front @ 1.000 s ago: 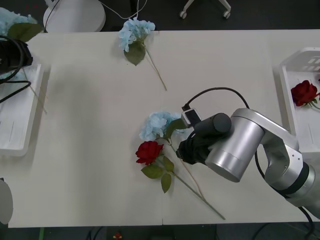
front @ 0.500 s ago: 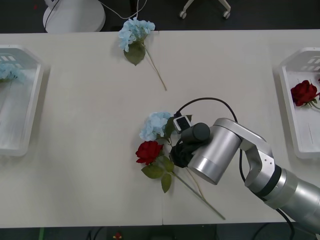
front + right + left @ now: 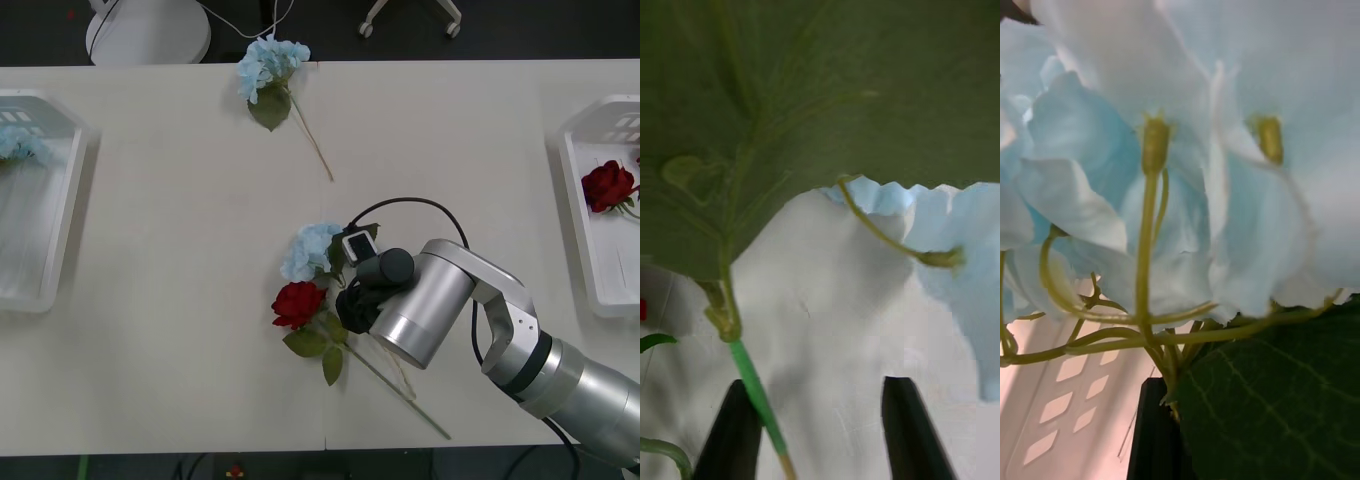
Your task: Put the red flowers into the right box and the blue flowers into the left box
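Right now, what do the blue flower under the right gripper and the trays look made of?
Blue flower: likely fabric petals, matte and slightly frayed, on glossy plastic-looking stalks beside the right gripper. Trays: apparently white moulded plastic, smooth, with rounded rims.

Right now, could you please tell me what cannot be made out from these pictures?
- Front view: the right arm's wrist covers the right gripper, so where it meets the stems is hidden.
- Right wrist view: a leaf blocks the blooms; whose green stem sits at the open gripper is unclear.
- Left wrist view: blue flowers hide most of the left box.
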Controlling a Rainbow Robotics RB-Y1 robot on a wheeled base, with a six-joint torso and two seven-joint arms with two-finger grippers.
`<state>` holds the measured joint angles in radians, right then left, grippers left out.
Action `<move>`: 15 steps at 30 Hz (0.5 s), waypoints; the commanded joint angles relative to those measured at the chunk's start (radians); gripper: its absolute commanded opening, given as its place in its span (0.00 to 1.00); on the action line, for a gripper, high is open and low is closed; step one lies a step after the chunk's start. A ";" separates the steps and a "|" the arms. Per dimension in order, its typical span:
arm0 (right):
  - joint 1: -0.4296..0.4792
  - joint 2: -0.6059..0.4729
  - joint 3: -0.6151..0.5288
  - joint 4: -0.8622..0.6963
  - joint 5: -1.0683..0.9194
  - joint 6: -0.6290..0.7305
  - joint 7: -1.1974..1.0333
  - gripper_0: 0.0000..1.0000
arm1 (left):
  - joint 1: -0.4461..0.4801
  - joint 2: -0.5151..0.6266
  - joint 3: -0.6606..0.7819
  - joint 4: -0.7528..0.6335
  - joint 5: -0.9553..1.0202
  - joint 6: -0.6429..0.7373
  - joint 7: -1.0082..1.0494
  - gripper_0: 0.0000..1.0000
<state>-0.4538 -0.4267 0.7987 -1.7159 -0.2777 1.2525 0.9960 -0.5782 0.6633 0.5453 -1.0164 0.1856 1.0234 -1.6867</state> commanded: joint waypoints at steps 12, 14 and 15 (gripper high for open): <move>-0.054 -0.073 -0.219 -0.082 -0.213 -0.041 0.053 0.00 | -0.040 0.052 -0.002 -0.085 0.015 0.069 -0.018 0.94; -0.056 -0.096 -0.303 -0.100 -0.305 -0.030 0.119 0.00 | -0.040 0.052 -0.002 -0.140 0.026 0.135 -0.018 0.99; -0.057 -0.103 -0.335 -0.108 -0.342 -0.024 0.148 0.00 | -0.040 0.052 -0.002 -0.168 0.032 0.167 -0.018 1.00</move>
<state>-0.4714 -0.4714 0.5783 -1.7550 -0.5357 1.2203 1.0145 -0.5783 0.6634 0.5452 -1.0691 0.1974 1.1199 -1.6867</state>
